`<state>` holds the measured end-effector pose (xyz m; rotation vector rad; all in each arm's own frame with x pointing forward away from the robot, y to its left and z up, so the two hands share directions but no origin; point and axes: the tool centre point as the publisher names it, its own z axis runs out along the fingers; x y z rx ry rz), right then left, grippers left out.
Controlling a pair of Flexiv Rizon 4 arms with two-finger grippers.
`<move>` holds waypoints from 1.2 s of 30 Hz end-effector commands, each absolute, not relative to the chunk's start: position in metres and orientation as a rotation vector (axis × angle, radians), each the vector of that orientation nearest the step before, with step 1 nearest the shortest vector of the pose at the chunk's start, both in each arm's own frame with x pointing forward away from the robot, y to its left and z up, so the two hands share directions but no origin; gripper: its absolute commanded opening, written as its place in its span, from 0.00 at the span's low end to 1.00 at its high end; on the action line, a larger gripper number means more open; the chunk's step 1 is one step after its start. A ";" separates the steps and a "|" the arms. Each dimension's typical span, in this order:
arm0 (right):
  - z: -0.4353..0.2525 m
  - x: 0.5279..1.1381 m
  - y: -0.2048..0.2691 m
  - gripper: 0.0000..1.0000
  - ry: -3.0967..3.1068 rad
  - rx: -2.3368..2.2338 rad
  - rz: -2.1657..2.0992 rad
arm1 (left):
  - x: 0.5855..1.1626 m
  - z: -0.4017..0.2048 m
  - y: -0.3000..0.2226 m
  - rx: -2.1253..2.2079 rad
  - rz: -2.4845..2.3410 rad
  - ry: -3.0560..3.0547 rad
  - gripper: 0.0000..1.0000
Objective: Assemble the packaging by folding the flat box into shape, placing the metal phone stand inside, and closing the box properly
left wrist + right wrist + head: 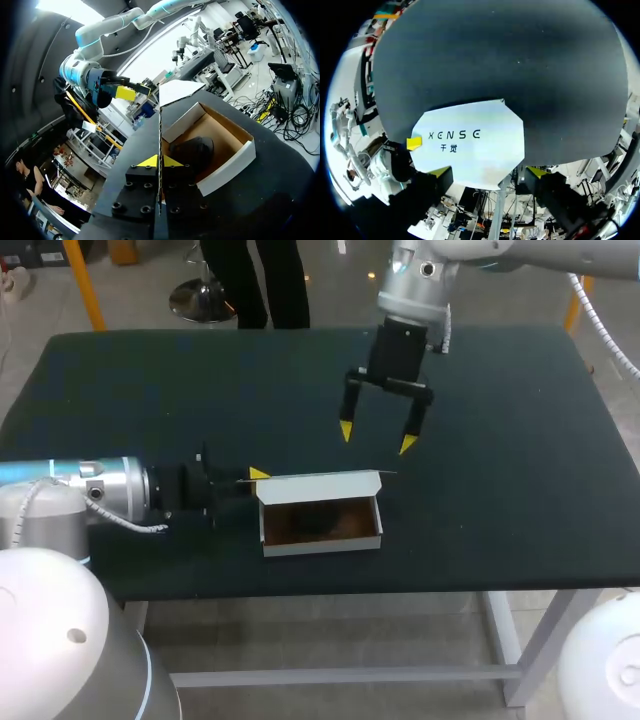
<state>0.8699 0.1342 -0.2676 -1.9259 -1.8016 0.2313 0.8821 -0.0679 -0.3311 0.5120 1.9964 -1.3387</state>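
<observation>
Box [322,543] is folded up and the phone stand [192,150] is seated inside, just ahead of the left gripper [160,161], whose fingers are pinched narrow on the raised lid [320,485]; right gripper [376,438] is held wide open, clear above the lid, so only closing is left

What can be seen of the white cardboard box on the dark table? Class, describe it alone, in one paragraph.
The white cardboard box is a shallow oblong tray, folded into shape, with white outer walls and a brown inside. It rests flat on the dark table, near its front edge. Its lid is open, standing up from the rear wall, with trimmed corners and a printed outer face. A dark phone stand lies inside. The left gripper pinches the lid's end edge.
</observation>
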 end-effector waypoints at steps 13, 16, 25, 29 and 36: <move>-0.298 0.855 0.126 0.49 -1.895 -1.751 0.172 | 0.878 -0.341 -0.071 0.553 -1.318 1.970 0.00; -0.303 0.855 0.126 0.47 -1.904 -1.746 0.169 | 0.877 -0.343 -0.072 0.563 -1.311 1.967 0.00; -0.315 0.854 0.126 0.44 -1.922 -1.731 0.164 | 0.875 -0.346 -0.073 0.565 -1.293 1.965 0.00; -0.320 0.854 0.127 0.42 -1.930 -1.730 0.169 | 0.874 -0.348 -0.074 0.572 -1.288 1.961 0.00; -0.326 0.854 0.126 0.38 -1.936 -1.722 0.166 | 0.873 -0.352 -0.074 0.574 -1.265 1.959 0.00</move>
